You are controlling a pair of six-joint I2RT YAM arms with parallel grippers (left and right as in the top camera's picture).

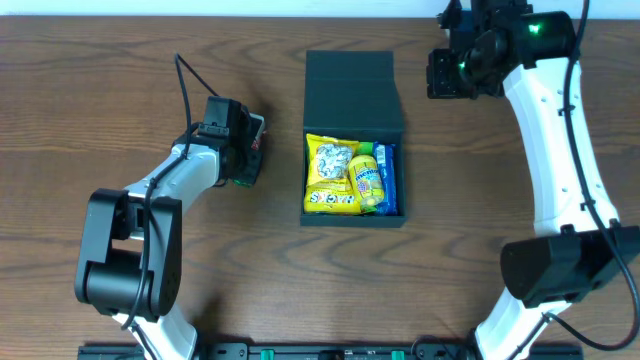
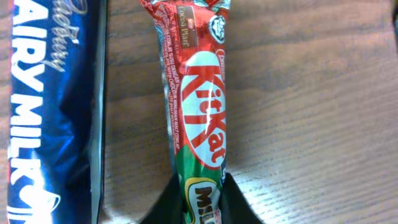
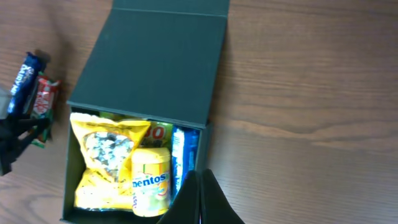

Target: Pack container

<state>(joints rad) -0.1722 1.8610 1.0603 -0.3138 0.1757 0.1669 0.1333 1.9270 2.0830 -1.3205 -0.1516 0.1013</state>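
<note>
The dark teal-green container lies open mid-table, its lid flap folded back. It holds a yellow snack bag, a yellow Mentos tub and a blue packet. It also shows in the right wrist view. My left gripper is shut on the green end of a red KitKat bar, which lies on the table left of the container. A blue Dairy Milk bar lies beside it. My right gripper is shut and empty, held high above the bare table to the right of the container's rear.
The wooden table stretches to both sides of the container. The left arm's base stands at the front left and the right arm's base at the front right.
</note>
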